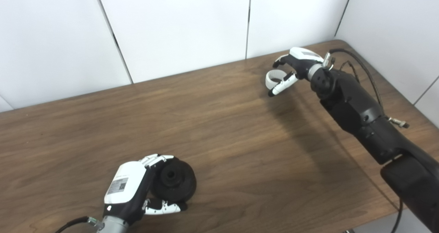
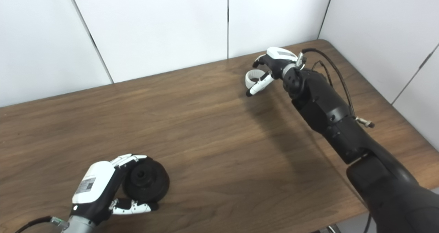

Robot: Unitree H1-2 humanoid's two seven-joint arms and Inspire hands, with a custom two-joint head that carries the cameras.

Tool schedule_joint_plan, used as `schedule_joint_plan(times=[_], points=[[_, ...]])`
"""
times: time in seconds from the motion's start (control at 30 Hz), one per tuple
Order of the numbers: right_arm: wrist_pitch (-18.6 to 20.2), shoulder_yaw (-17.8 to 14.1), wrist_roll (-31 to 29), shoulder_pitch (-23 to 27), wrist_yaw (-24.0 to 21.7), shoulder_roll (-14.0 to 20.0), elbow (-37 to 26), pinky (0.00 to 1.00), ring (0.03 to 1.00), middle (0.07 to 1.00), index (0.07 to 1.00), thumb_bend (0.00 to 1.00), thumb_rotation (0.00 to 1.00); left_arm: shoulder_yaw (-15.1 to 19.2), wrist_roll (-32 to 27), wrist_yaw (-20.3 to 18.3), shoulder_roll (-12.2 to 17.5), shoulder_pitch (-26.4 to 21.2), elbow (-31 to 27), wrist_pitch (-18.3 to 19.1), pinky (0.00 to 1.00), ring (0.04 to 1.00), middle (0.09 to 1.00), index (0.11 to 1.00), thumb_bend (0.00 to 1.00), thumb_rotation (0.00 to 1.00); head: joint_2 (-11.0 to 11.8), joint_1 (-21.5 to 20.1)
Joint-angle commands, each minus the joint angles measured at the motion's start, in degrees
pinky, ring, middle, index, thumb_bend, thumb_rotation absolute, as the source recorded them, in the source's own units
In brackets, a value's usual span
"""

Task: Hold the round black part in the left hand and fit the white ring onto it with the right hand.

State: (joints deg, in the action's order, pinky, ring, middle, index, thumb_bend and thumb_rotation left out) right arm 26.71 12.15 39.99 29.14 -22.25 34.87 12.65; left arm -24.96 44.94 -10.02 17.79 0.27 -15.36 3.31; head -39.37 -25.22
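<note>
The left hand (image 1: 132,188) sits near the front edge of the dark wood-grain table (image 1: 219,123), its fingers curled around the round black part (image 1: 175,181), a thick disc with a hole at its centre. The fingers (image 1: 156,159) wrap over the top rim and the thumb (image 1: 163,208) presses under the lower rim, so the disc is clamped edge-on with its holed face turned up and to the right. That orientation seems chosen to leave the face clear on the side from which the other hand would approach.

The right hand (image 1: 295,66) is far across the table, near the back right corner, well apart from the black part. Its fingers are open over the white plastic ring (image 1: 273,78), which shows on the hand's left side between the curled fingers and the extended thumb (image 1: 282,84). The ring is not yet gripped. The ring rests on the table.

The step in hand looks like securing the ring; carrying it over to the disc is not yet done.
</note>
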Motion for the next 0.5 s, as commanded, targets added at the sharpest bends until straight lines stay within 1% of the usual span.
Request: schedule_joint_plan(times=[0.0, 0.13, 0.27, 0.43, 0.47], points=[[0.17, -1.22, 1.13, 2.90, 0.58, 1.09, -0.87, 0.90, 0.925, 0.869, 0.791, 0.93, 0.39, -1.75, 1.49, -4.36, 1.12, 2.70, 1.09, 1.18, 0.75, 0.833, 0.753, 0.485, 0.53, 0.06, -0.08, -0.06], [0.18, -1.37, 1.74, 2.81, 0.32, 1.06, -0.94, 0.90, 0.925, 0.872, 0.795, 0.91, 0.40, -1.90, 2.05, -4.53, 1.17, 2.58, 0.88, 1.37, 0.75, 0.832, 0.756, 0.485, 0.53, 0.06, -0.18, -0.11], [0.13, -1.04, 1.87, 2.68, 0.34, 1.43, -1.23, 0.89, 0.929, 0.874, 0.803, 0.88, 0.41, -1.70, 0.96, -5.06, 1.13, 2.67, 0.75, 1.73, 0.77, 0.847, 0.766, 0.485, 0.53, 0.06, -0.30, -0.23], [0.08, -0.97, 1.93, 2.45, 0.57, 1.56, -1.43, 0.90, 0.932, 0.875, 0.803, 0.86, 0.40, -1.77, 1.49, -5.36, 1.17, 2.68, 0.57, 1.88, 0.77, 0.850, 0.772, 0.485, 0.52, 0.06, -0.43, -0.23], [-0.02, -0.85, 1.84, 2.41, 0.77, 1.65, -1.39, 0.89, 0.927, 0.872, 0.802, 0.85, 0.39, -1.76, 1.54, -5.38, 1.16, 2.68, 0.52, 1.89, 0.77, 0.849, 0.770, 0.485, 0.53, 0.06, -0.43, -0.23]])
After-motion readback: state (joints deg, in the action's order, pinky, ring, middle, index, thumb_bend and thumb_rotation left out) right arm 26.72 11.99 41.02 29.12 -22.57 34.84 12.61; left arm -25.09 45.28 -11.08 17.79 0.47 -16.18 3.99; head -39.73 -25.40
